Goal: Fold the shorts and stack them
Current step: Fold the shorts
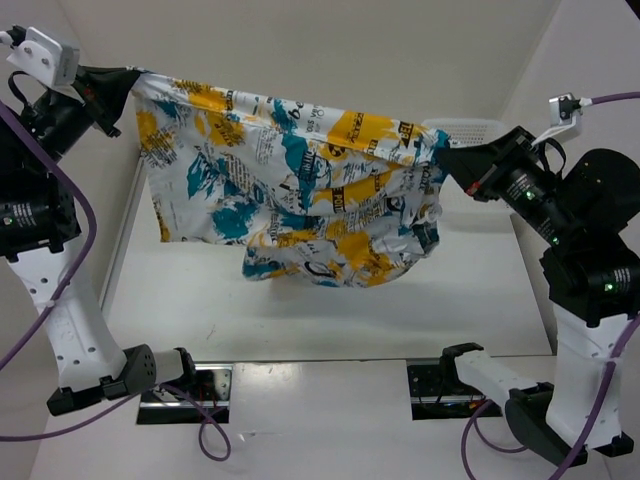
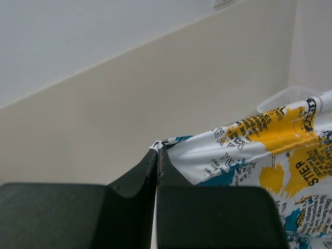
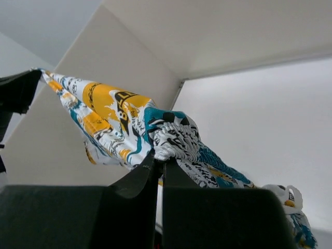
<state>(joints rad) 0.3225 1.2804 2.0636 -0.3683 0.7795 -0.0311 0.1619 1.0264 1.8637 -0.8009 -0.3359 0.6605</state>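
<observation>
Closest to each wrist camera are that arm's dark jaws, pressed tight together. The left tool (image 2: 157, 160) is clenched on one upper corner of the shorts (image 1: 290, 180), with the cloth running off to its right. The right tool (image 3: 160, 158) is grasping a gathered wad at the opposite end of the same edge.

Seen from above, the shorts hang in the air between the two tools. The top edge is stretched into a slightly sagging line and the rest drops like a curtain. The left side hangs fairly flat, while the lower right is crumpled and droops lowest. Whether that low part touches the tabletop (image 1: 300, 310) I cannot tell.

By my reading the task is at an early stage. The garment is lifted and spread, but no fold has been made and no stack is in view. Laying it down flat, folding and stacking all remain.

A white mesh basket (image 1: 470, 128) stands behind the right tool, by the back wall.
</observation>
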